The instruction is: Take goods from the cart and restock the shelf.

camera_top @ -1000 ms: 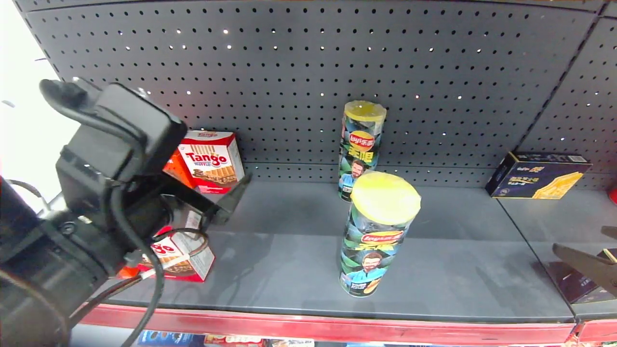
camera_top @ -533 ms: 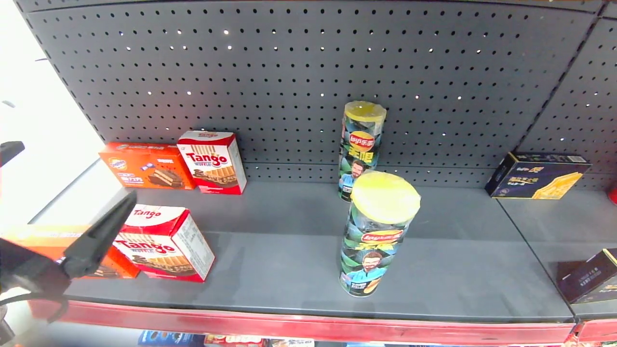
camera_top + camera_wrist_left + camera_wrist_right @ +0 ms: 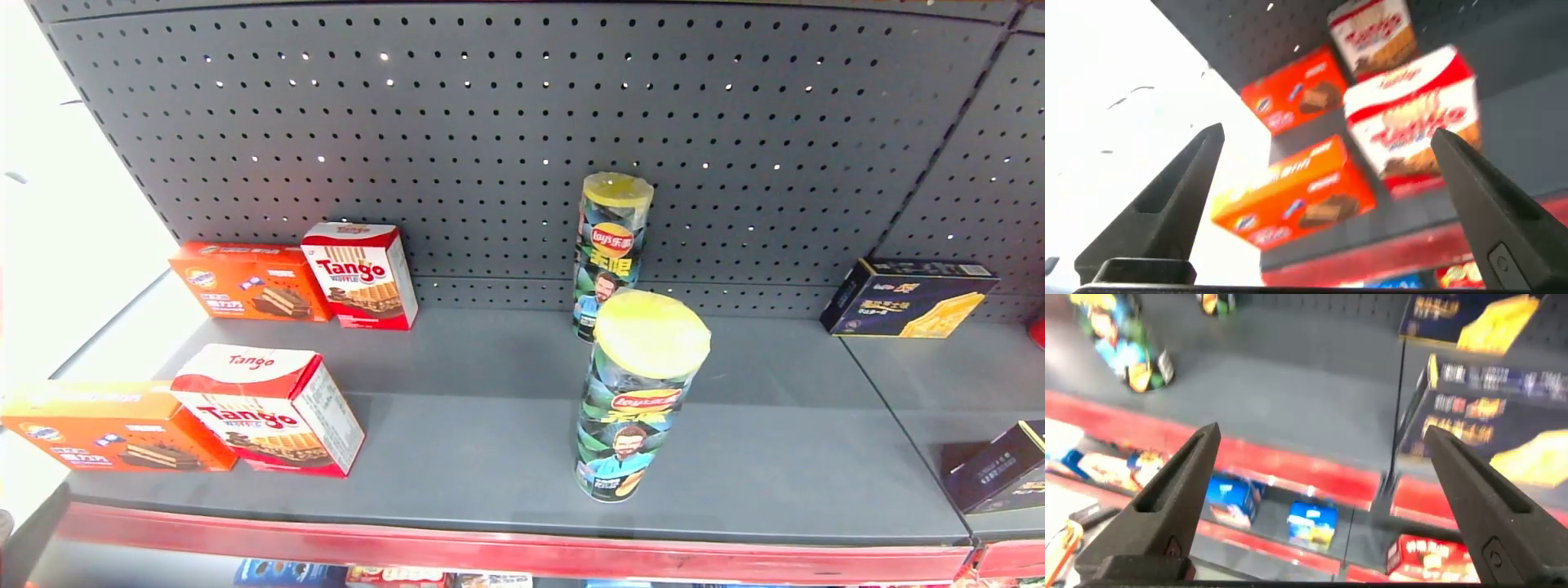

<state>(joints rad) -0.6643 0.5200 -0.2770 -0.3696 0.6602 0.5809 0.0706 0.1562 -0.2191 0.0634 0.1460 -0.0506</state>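
Left of the front chip can (image 3: 641, 392), your left gripper (image 3: 1327, 135) hangs jaws apart, empty, near the orange wafer box (image 3: 114, 429) and red wafer box (image 3: 273, 408) at the shelf (image 3: 490, 457) edge, and right of it your right gripper (image 3: 1323, 431) likewise, so a careless return could topple that tall can.

The shelf deck (image 3: 490, 441) and perforated back panel (image 3: 490, 122) look like matt grey painted metal; its front strip (image 3: 506, 554) is glossy red. The wafer boxes (image 3: 273, 412) are glossy card, the chip canisters (image 3: 633, 408) shiny-wrapped with smooth yellow plastic lids (image 3: 651, 333)
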